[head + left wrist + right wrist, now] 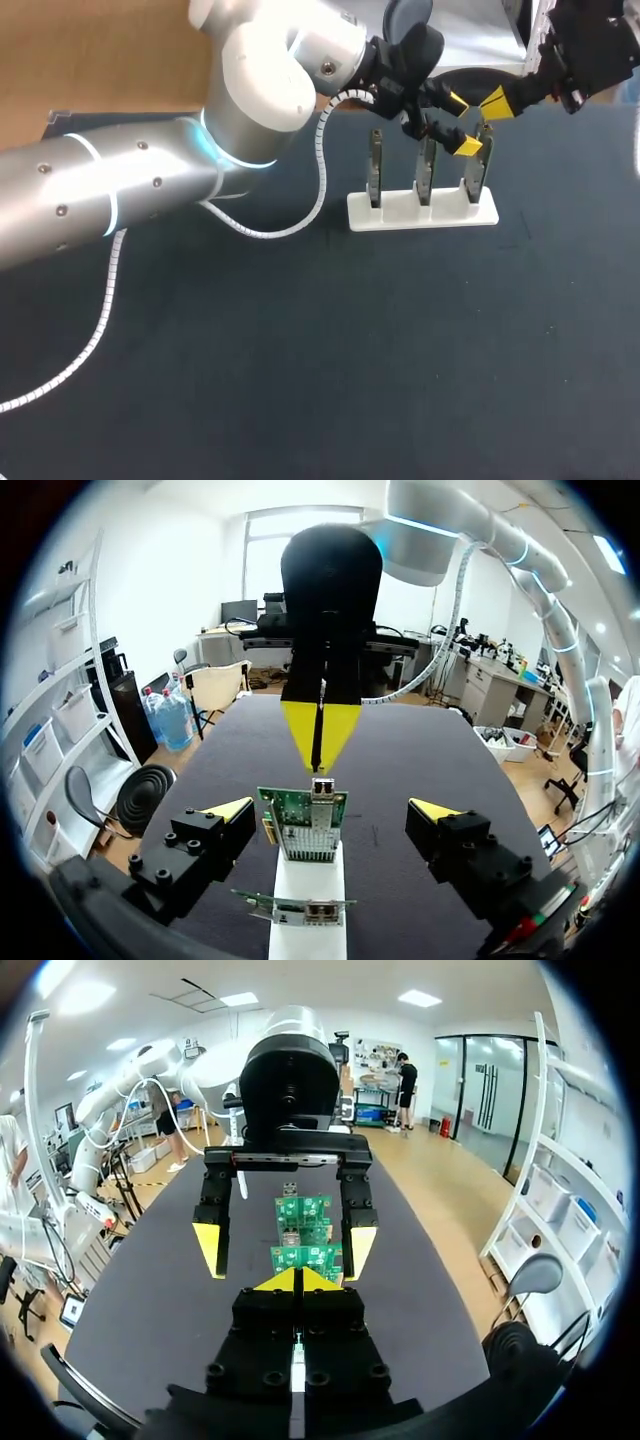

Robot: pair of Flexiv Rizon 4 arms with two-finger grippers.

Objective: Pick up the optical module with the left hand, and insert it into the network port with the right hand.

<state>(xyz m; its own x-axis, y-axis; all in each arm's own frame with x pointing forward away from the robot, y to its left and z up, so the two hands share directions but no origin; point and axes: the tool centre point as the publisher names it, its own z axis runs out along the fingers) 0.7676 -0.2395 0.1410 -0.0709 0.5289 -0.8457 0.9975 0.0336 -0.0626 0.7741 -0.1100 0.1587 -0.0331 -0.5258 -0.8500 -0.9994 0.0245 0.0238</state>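
Left wrist view shows the optical module (322,787) as a small silvery block just under the pinched yellow tips of the right gripper (318,730). It sits at the top edge of an upright green circuit board (280,805), where the metal cage of the network port (312,832) is mounted. I cannot tell whether the module's end has entered the port or only touches it.

In the right wrist view, a thin pale strip (297,1365) runs between that gripper's fingers. I take it for the background showing through the gap, with the tips shut on each other.

The left gripper (332,810) is spread wide, with one yellow tip on each side of the board. Neither tip touches the board, and the gripper holds nothing.

From the head view, this board stands at the right end of a white stand (400,212) on the dark table (300,380), with two more boards (375,165) in a row beside it. The left arm reaches in from the left and the right arm comes in from the upper right corner.

Judging by this, the handover is done and the insertion is under way. The next move likely calls for opening the right gripper, with care so it does not tip the board.
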